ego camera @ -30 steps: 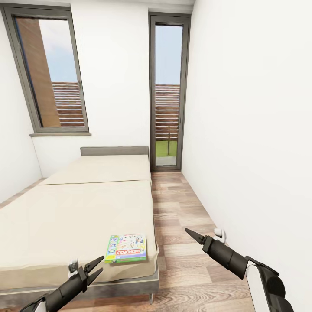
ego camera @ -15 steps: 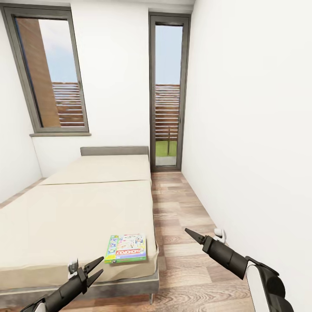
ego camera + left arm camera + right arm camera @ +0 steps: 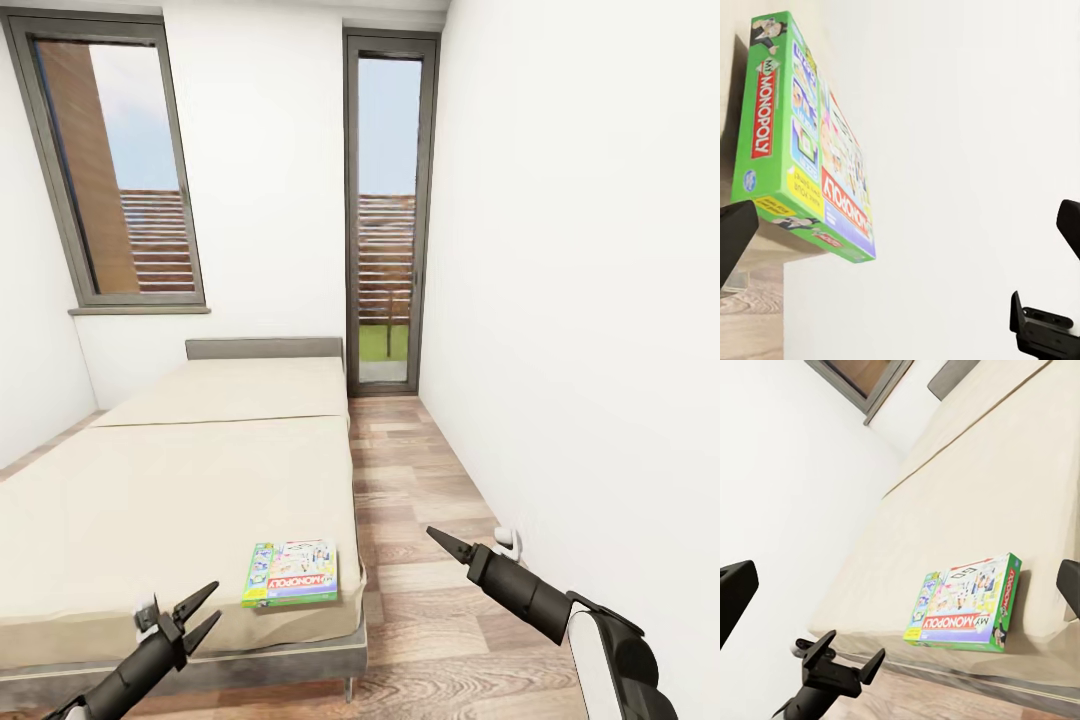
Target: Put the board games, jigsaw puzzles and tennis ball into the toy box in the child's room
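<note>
One board game, a green-and-white Monopoly box with a red band, lies flat on the bed near its front right corner. My left gripper is open and hangs low in front of the bed edge, a short way left of the box and apart from it. The left wrist view has the board game close ahead between the spread fingers. My right gripper is over the floor to the right of the bed, open and empty. In the right wrist view the board game and the left gripper both appear.
A strip of wooden floor runs between the bed and the white wall on the right. A tall glass door stands at the far end and a window at the back left. A small white part sits on my right gripper.
My left gripper has drawn back to the left, away from the board game. The right arm and the box have stayed put.
</note>
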### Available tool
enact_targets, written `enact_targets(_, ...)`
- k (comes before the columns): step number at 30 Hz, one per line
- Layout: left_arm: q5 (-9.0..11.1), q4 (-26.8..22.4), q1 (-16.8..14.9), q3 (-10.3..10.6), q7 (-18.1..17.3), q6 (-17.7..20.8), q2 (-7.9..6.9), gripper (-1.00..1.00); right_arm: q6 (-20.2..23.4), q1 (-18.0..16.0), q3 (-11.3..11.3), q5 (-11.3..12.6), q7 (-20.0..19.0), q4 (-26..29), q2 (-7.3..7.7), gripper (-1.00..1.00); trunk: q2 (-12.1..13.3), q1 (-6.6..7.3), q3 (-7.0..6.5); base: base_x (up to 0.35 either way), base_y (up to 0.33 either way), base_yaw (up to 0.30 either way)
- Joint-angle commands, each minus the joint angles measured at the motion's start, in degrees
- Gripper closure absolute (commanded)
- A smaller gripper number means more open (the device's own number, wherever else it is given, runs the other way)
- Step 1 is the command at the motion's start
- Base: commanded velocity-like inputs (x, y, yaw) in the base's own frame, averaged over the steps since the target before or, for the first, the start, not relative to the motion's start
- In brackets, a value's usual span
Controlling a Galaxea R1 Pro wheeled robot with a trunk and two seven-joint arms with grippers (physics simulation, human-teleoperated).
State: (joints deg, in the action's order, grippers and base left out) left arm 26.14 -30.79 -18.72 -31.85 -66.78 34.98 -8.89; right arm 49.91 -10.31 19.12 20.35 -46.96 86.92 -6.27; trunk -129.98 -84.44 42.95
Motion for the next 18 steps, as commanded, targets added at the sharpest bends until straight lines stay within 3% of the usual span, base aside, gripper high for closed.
enact_targets(1, 0.13, 0.02, -0.03, -0.19, -0.12, 0.53, 0.00, -1.00, 0.28, -0.05, 0.13, -0.05, -0.24, 0.01, -0.06, -1.00, -0.03, 0.01, 0.06, 0.000, 0.000, 0.000)
enact_targets(18, 0.14, 0.02, -0.01, -0.83, 0.42, 0.74, 0.15, -1.00, 0.28, -0.06, 0.13, 0.03, -0.28, 0.01, -0.06, -1.00, -0.03, 0.01, 0.06, 0.000, 0.000, 0.000)
